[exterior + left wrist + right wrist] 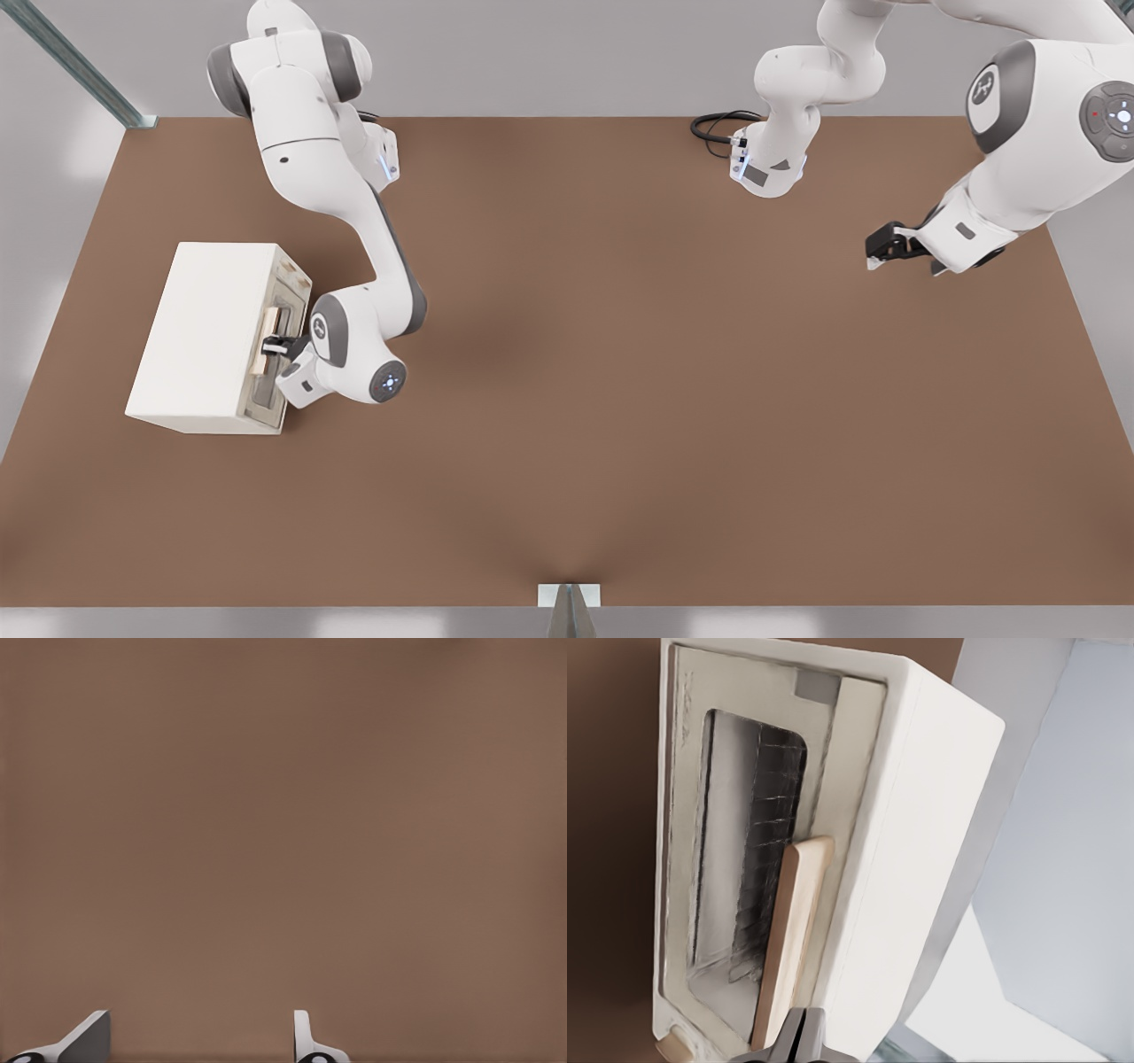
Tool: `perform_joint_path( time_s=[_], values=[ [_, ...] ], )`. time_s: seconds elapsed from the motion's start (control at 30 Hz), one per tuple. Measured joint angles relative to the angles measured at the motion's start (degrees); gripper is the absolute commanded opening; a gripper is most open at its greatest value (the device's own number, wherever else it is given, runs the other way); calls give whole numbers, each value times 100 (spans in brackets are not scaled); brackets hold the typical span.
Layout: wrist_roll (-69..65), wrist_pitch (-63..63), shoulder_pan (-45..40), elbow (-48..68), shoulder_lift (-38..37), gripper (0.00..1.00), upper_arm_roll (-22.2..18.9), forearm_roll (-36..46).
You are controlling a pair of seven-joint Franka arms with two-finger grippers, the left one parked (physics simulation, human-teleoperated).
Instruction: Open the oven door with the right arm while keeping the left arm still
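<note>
I see a matt cream-white boxy oven (199, 332) with a smooth, painted-looking shell. Its door (735, 877) has a greyish glass window over a wire rack, and the pale bar handle (788, 939) looks like wood. My gripper (276, 346), black plastic, sits at that handle. The brown tabletop (664, 399) looks matt.

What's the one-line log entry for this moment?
right arm gripper: at oven door bar handle | door: looks closed | oven: front view's left

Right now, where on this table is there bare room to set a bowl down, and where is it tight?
Bare brown table stretches from the oven across to the front view's right edge, and along the near edge. It is tight at the oven door, where the right arm has its gripper at the bar handle.
</note>
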Motion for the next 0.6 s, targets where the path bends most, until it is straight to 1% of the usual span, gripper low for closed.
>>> perform_joint_path(
  time_s=[0.4,0.6],
  values=[
    [563,181,-185,-540,19,21,-2,-173],
    [725,207,-235,-618,30,21,-3,-221]
  ],
)
